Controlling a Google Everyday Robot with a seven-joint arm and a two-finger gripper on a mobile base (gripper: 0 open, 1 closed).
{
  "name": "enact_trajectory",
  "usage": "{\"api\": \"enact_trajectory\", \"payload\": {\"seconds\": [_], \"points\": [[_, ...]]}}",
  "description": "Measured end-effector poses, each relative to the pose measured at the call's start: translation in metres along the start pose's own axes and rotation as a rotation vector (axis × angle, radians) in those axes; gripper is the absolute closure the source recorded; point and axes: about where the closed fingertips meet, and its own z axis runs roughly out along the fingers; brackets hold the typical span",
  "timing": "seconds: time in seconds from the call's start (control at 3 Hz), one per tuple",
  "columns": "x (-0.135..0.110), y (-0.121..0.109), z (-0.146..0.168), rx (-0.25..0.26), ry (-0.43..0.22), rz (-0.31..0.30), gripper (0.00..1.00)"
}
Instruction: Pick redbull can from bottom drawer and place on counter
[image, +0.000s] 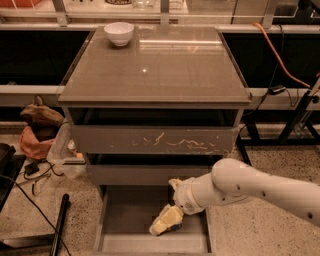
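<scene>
The bottom drawer (125, 220) stands pulled open under the cabinet, showing its flat grey-brown floor. My gripper (165, 222) reaches down into it from the right on the white arm (250, 187), low over the floor at the drawer's middle right. The redbull can is hidden under the gripper, and I cannot tell whether the two touch. The counter (150, 70) is the glossy top slab above.
A white bowl (119, 33) sits at the counter's back left. The scratched top drawer front (155, 141) and the plain middle drawer (135, 175) overhang the open one. Bags (37, 132) and a black pole (60, 225) lie on the floor at left. An orange cable (280, 55) hangs at right.
</scene>
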Motion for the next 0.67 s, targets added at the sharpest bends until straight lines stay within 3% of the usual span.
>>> {"api": "enact_trajectory", "payload": {"seconds": [0.33,0.67], "points": [[0.0142,-0.0162,0.0232,0.025,-0.035,0.051,0.0],[0.0142,-0.0161,0.0233,0.025,-0.035,0.051,0.0]]}}
